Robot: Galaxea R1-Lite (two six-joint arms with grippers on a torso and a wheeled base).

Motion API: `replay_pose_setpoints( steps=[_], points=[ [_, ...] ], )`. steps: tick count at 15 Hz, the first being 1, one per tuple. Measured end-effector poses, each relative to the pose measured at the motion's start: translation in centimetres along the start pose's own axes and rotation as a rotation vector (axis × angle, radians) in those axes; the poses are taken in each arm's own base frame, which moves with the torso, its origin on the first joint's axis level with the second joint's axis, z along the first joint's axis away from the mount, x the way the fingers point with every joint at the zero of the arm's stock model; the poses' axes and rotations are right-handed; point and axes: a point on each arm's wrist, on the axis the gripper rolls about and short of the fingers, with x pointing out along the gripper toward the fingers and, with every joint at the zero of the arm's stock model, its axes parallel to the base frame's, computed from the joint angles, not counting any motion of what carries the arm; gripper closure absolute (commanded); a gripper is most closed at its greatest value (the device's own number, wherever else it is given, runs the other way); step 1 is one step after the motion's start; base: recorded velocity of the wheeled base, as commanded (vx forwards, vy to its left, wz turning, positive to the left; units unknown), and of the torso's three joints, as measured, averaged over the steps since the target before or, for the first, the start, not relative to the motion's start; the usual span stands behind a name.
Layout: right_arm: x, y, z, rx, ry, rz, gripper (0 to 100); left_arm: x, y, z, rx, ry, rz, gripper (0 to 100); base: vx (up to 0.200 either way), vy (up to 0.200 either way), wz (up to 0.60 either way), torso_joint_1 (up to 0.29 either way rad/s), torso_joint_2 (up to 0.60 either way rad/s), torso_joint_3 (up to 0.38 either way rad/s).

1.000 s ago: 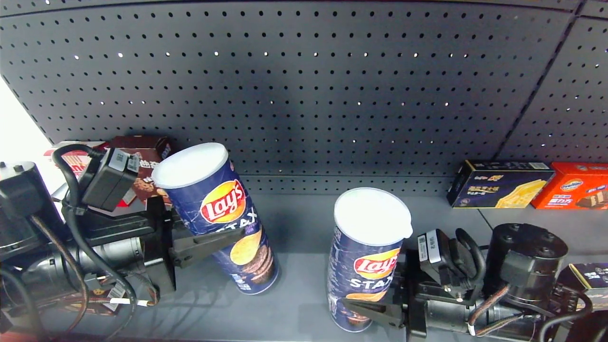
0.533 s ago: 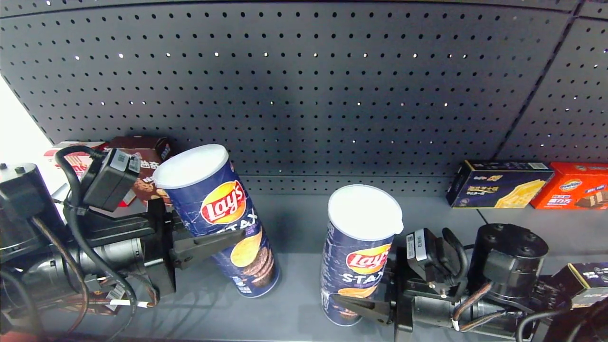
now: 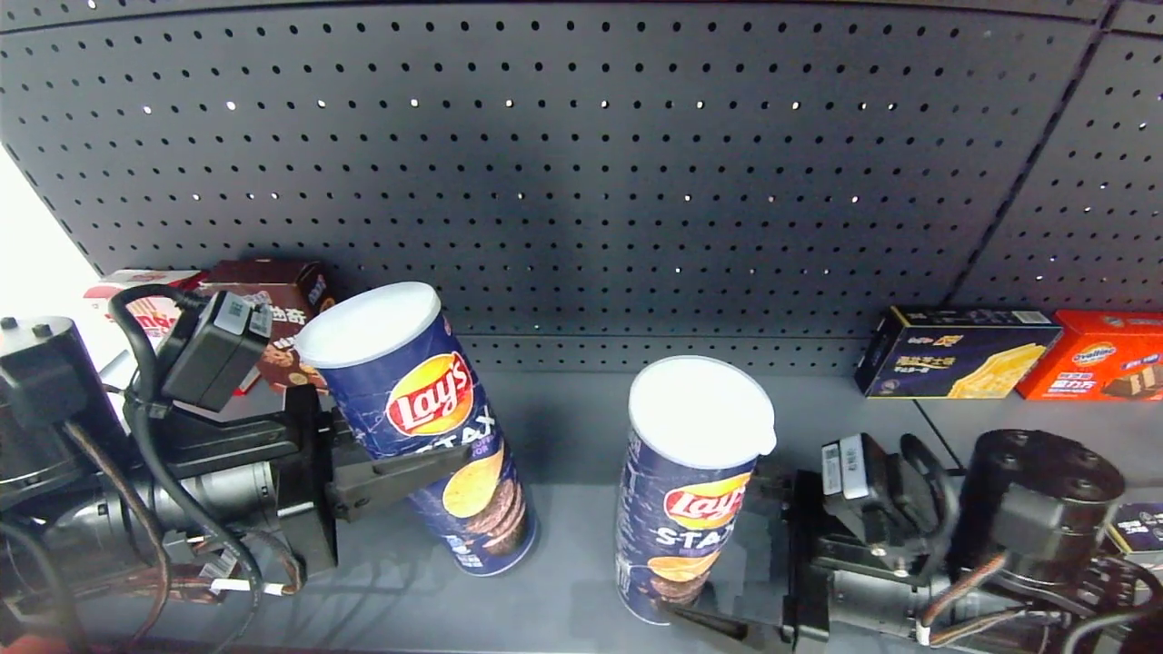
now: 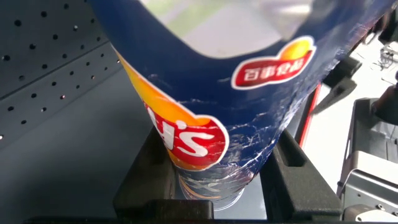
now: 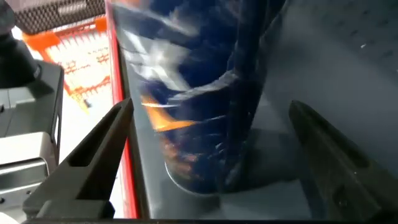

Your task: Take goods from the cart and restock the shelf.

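Observation:
Two dark blue chips cans with white lids are on the grey shelf (image 3: pixel 581 427). The left can (image 3: pixel 427 427) leans to the left with its base on the shelf, and my left gripper (image 3: pixel 409 450) is shut on its middle; in the left wrist view the can (image 4: pixel 205 93) sits tight between the fingers (image 4: pixel 292 174). The right can (image 3: pixel 690 481) stands upright. My right gripper (image 3: pixel 727 554) is open just to its right. In the right wrist view the can (image 5: pixel 199 99) is between the spread fingers (image 5: pixel 93 162) with a gap on each side.
A pegboard wall (image 3: pixel 581 182) closes the back of the shelf. A brown biscuit box (image 3: pixel 282 300) lies behind the left can. A dark box (image 3: pixel 954 352) and an orange box (image 3: pixel 1095 356) stand at the back right, and a small dark box (image 3: pixel 1136 527) sits at the right edge.
My right gripper set the right can slightly leftward, opened, and drew back to the right. The left can and left gripper have hardly moved.

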Motion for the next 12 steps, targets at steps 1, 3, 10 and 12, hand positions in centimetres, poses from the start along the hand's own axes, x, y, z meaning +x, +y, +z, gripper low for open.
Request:
replay_pose_setpoints(
  steps=[1,3,10,12],
  points=[
    [-1.0,0.2,0.7,-0.012,-0.019,-0.014,0,0.0,0.0,0.0,-0.001,0.001,0.0,100,0.0,0.0,0.0,0.0,0.0,0.0],
    [-3.2,0.5,2.0,-0.037,-0.056,-0.05,0,0.0,0.0,0.0,-0.001,0.001,-0.002,100,0.0,0.0,0.0,0.0,0.0,0.0],
    [-12.2,-0.1,5.8,-0.116,-0.101,-0.499,0,-0.1,-0.2,0.1,0.006,-0.005,-0.005,100,0.0,0.0,0.0,0.0,0.0,0.0],
    [-14.3,1.2,6.2,-0.096,-0.059,-0.645,0,-0.2,-0.3,0.1,0.005,-0.005,-0.005,100,0.0,0.0,0.0,0.0,0.0,0.0]
  ],
)
